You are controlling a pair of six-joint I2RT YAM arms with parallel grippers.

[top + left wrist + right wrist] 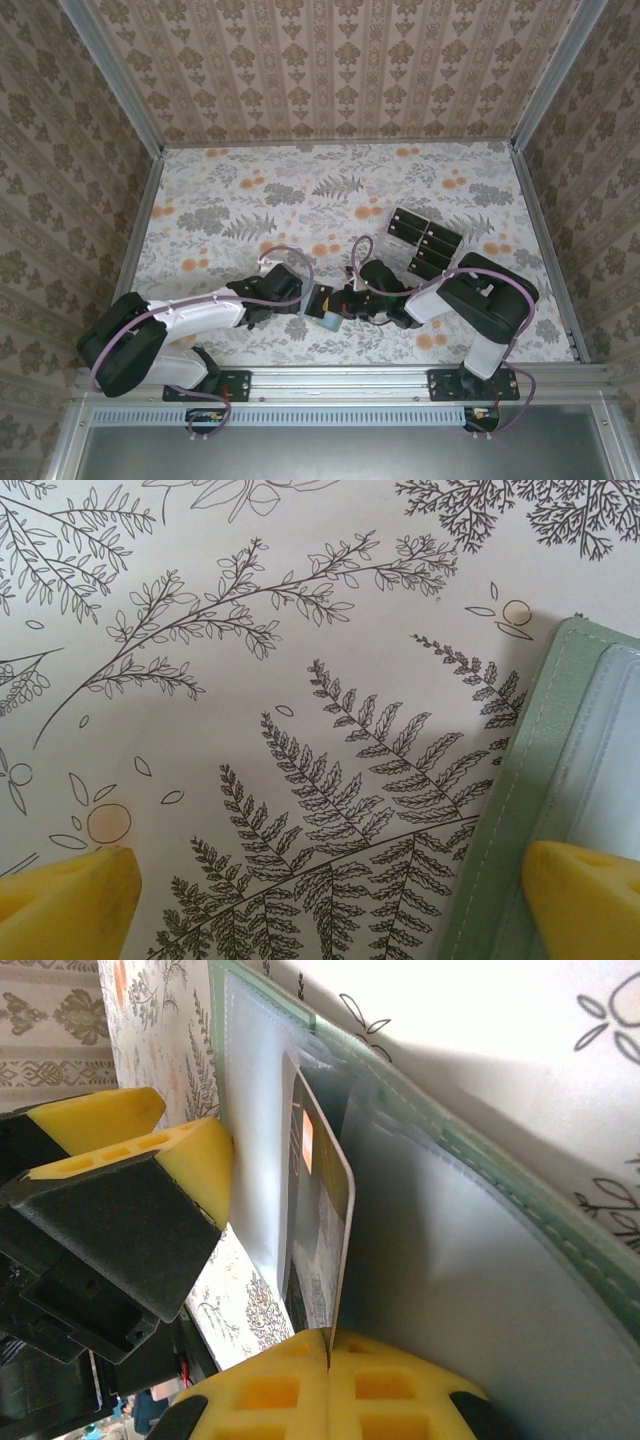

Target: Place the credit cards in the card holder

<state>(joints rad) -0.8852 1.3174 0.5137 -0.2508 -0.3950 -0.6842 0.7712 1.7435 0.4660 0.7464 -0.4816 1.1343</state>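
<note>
Pinching 1 credit card (320, 1210) tight, the right gripper (328, 1348) stands it inside the card holder (560, 1235); left gripper (325, 905) gapes wide.

**Left wrist view.** The card holder (560, 780) is partly covered by one fingertip of the left gripper (330, 910). It is cut off by the right and lower edges. Both widely parted fingertips are cropped at the bottom.

**Right wrist view.** The lower edge of the credit card (320, 1210) is hidden between the closed pads of the right gripper (328, 1360). Its print is blurred.

**Top view.** The remaining cards (423, 240), beyond the right gripper, are too small to read.
</note>
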